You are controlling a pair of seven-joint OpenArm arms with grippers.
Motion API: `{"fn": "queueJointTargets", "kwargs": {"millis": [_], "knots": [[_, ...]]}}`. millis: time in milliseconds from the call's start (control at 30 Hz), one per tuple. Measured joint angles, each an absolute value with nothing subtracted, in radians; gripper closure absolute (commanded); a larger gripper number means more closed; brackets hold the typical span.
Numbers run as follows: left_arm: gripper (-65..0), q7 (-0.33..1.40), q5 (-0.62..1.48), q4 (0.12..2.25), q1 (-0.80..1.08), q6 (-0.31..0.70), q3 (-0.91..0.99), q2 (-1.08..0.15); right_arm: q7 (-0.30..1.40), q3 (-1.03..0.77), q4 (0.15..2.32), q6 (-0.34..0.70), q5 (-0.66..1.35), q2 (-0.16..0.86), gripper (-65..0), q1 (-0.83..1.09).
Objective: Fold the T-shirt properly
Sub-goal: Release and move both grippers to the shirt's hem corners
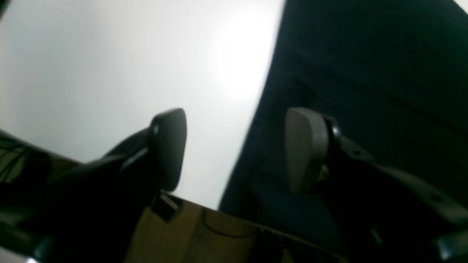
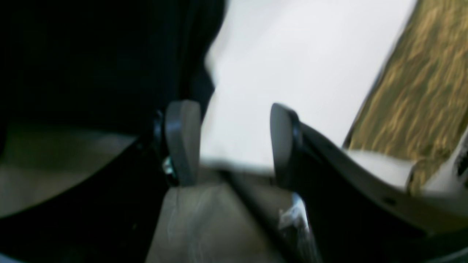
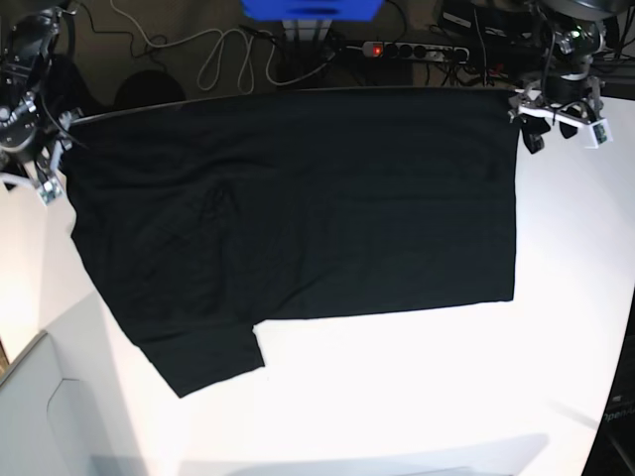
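The T-shirt (image 3: 298,218) lies spread flat on the white table (image 3: 417,397), plain black side up, with one sleeve (image 3: 198,357) pointing toward the front left. My left gripper (image 3: 551,127) hovers at the shirt's far right corner. In the left wrist view the left gripper (image 1: 236,149) is open and holds nothing, with the shirt's edge (image 1: 365,91) running under it. My right gripper (image 3: 48,164) is at the shirt's far left corner. In its wrist view the right gripper (image 2: 232,144) is open too, with black cloth (image 2: 91,54) beside one finger.
Behind the table's far edge lie a power strip (image 3: 412,50), looped cables (image 3: 228,59) and a blue object (image 3: 313,10). Brown floor (image 2: 420,91) shows past the table's edge. White tabletop surrounds the shirt at the front and right.
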State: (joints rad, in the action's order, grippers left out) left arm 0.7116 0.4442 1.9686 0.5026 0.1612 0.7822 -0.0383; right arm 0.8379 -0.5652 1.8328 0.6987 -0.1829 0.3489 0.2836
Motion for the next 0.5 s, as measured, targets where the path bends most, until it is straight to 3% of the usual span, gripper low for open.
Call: {"fn": "queueJointTargets", "kwargs": {"millis": [67, 233, 400, 500], "knots": [[-40.6, 0.729, 0.437, 1.959, 0.456, 0.160, 0.789, -0.043, 0.832, -0.554, 1.822, 0.698, -0.171, 0.326, -30.6, 0.189], [-40.8, 0.716, 0.437, 1.872, 0.254, 0.162, 0.782, -0.105, 0.841, -0.474, 1.610, 0.698, -0.173, 0.268, -40.6, -0.100], [-40.9, 0.746, 0.416, 1.732, 0.080, 0.159, 0.783, -0.132, 0.831, -0.451, 1.298, 0.699, -0.188, 0.245, -41.5, -0.364], [-41.0, 0.756, 0.355, 1.635, -0.025, 0.170, 0.787, -0.133, 0.680, -0.453, 1.076, 0.695, -0.182, 0.253, -41.6, -0.493]]}}
